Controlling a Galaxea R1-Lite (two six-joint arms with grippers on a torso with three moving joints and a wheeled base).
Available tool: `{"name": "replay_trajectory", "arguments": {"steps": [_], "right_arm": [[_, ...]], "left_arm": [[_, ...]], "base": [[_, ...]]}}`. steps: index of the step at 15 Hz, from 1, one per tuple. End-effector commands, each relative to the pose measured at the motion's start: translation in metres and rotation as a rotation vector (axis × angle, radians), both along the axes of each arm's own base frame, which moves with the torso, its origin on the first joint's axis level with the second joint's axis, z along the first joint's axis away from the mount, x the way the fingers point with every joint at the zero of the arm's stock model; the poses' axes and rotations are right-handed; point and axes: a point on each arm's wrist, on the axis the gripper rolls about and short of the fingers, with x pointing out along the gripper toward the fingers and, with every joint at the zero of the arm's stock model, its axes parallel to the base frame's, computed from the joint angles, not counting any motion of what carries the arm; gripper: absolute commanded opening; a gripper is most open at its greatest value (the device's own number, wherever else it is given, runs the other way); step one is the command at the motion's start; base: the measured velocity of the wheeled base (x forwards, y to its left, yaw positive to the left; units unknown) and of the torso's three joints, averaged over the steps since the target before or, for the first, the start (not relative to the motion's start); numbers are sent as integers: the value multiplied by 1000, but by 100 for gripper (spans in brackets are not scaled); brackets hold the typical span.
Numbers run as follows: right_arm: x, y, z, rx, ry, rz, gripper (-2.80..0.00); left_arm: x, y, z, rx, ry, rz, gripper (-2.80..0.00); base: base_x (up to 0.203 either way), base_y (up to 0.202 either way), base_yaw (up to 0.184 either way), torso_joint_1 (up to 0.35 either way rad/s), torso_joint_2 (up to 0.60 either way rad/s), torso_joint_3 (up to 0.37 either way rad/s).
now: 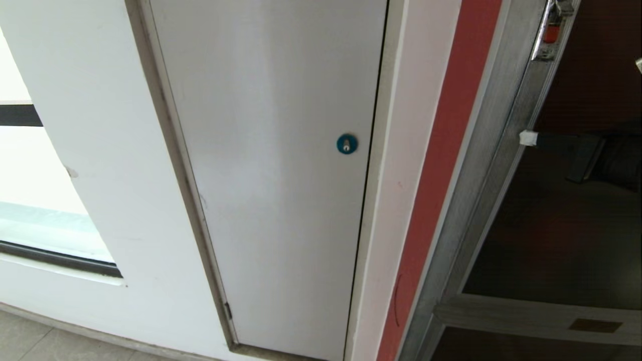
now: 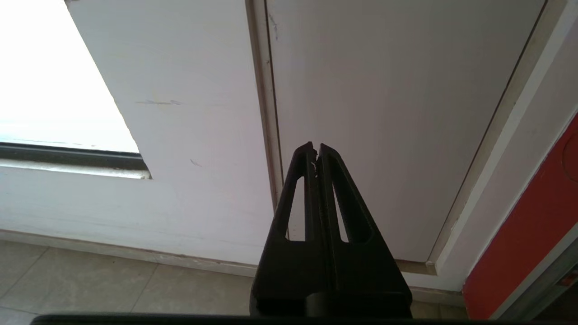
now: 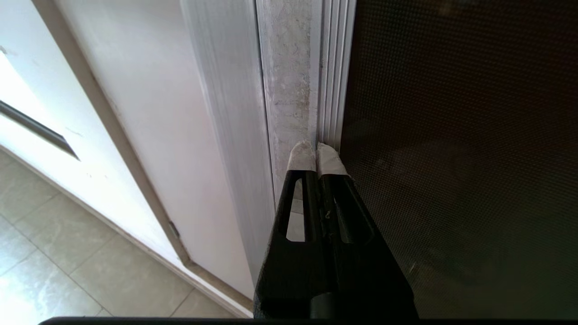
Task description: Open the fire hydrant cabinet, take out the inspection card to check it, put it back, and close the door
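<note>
The door [image 1: 567,215], dark glass right of the lock [image 1: 346,144], is shut; the head and right wrist views show the right gripper [image 3: 316,151], fingers closed, at its frame. Left gripper [image 2: 315,149] is closed too. No legible writing.

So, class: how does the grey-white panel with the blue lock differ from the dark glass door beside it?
The grey-white panel is plain and opaque; the door is dark tinted glass in a brushed silver frame. The panel carries a round blue lock; the door has a latch with an orange-red button. Both look shut.
</note>
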Motion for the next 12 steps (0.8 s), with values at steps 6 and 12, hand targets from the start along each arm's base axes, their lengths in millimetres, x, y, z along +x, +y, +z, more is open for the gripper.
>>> {"name": "replay_trajectory", "arguments": {"steps": [6,12], "right_arm": [[-1,1,-2,1,7,-3,-280],[-67,14,27,14,-135,102,-280]], "left_arm": [[1,0,-2,0,7,0,-280],[1,0,-2,0,7,0,-280]], "base": [[0,0,0,0,0,0],[0,0,0,0,0,0]]}}
